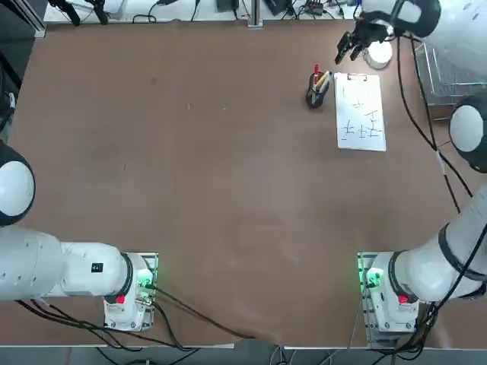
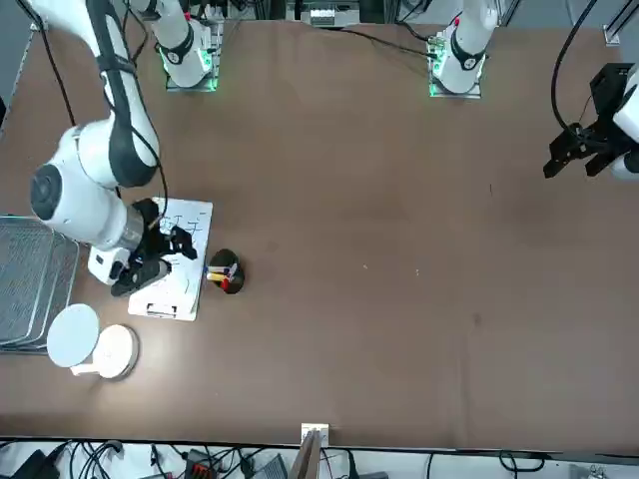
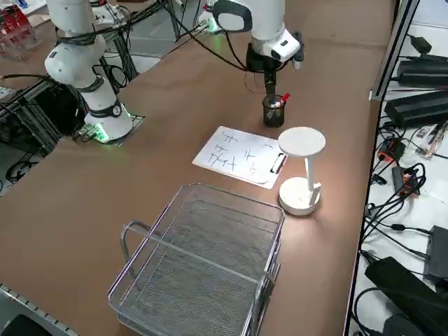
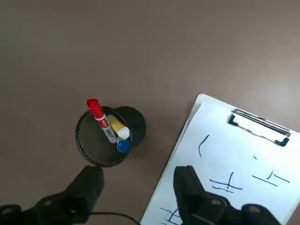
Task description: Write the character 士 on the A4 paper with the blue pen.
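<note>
The right tool (image 4: 136,187) hangs above the bench (image 1: 213,175) with its two fingers (image 4: 190,187) spread wide apart and nothing between them. In the wrist view it sits over the gap between a black mesh pen cup (image 4: 108,136) and the A4 paper (image 4: 234,168), with one finger over the sheet's edge and the other beside the cup.

The blue pen (image 4: 123,146) stands in that cup, only its blue end showing, touching a yellow pen (image 4: 119,129) and packed beside a red pen (image 4: 101,119) that leans out over the rim. The three share the cup closely, so the blue end is crowded on one side by the other two.

The A4 paper lies flat on a white clipboard just beside the cup, held by a metal clip (image 4: 258,127) at one short edge. Several blue cross-like marks (image 1: 361,125) are already on it.

From the right side, a white desk lamp (image 3: 301,171) with a round head stands just past the clip end of the board, near the cup and the tool's arm. A wire mesh basket (image 3: 203,266) sits farther along the same bench edge, apart from the sheet. Black cables (image 1: 418,106) trail down from the arm across that corner.
</note>
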